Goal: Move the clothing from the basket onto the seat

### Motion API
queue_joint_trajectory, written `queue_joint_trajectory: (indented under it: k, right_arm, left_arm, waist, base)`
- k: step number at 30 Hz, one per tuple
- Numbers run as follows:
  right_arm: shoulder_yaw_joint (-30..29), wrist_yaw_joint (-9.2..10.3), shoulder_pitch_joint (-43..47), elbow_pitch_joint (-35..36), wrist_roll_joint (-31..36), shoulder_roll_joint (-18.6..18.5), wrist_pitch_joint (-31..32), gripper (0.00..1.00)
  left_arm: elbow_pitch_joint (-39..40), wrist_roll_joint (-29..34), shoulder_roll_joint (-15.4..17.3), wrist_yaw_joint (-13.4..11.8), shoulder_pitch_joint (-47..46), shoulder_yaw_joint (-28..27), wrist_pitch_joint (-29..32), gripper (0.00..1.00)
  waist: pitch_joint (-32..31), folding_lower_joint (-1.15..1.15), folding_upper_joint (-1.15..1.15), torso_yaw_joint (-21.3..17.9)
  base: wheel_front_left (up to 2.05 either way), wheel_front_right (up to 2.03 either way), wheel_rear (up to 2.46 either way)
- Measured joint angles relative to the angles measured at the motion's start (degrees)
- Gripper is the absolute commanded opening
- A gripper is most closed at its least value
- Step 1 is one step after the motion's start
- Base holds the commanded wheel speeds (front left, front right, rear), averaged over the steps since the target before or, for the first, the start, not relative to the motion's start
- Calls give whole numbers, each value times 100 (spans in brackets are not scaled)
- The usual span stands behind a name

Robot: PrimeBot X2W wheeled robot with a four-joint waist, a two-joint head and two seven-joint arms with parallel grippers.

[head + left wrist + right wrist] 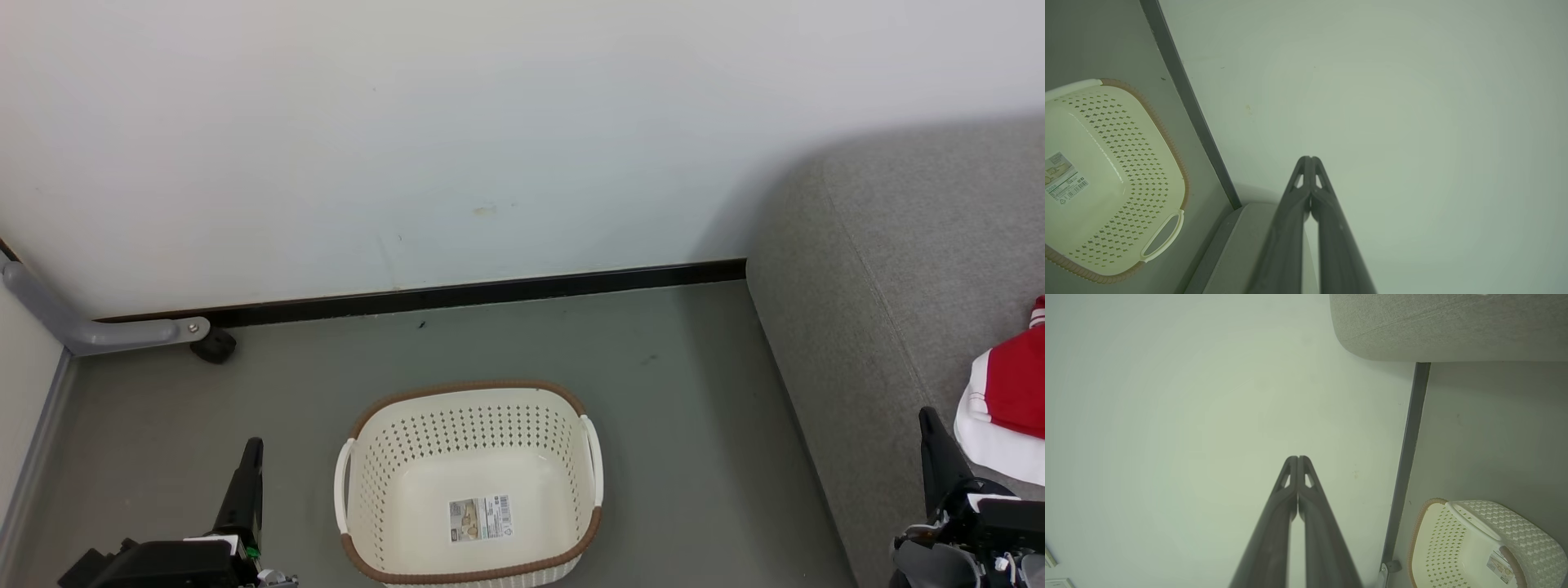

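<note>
The cream perforated basket (469, 482) with its brown rim stands on the grey floor, holding nothing but a label sticker; the wrist views show it too, basket (1106, 171), basket (1478, 547). Red and white clothing (1008, 404) lies on the grey seat (890, 269) at the right edge. My left gripper (254, 445) is left of the basket, shut and holding nothing, fingers together toward the wall, left gripper (1309, 158). My right gripper (927, 415) sits by the seat's front, just left of the clothing, shut and holding nothing, right gripper (1297, 458).
A pale wall with a dark skirting board (482, 290) runs behind the basket. A grey metal leg with a black caster (214, 345) stands at the back left. The seat's rounded end (1445, 326) hangs close to the wall.
</note>
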State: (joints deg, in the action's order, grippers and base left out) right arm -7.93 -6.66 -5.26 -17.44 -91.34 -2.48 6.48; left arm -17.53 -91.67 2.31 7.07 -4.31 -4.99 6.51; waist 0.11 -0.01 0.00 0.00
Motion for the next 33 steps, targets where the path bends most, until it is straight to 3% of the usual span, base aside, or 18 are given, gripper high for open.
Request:
queue_joint_trajectory:
  k: [33]
  right_arm:
    - [0,-8,0,2,0,1,0,0]
  left_arm:
    - [11,-4,-1,0,0,0,0,0]
  waist:
    - [0,1,0,0]
  base:
    - [0,0,0]
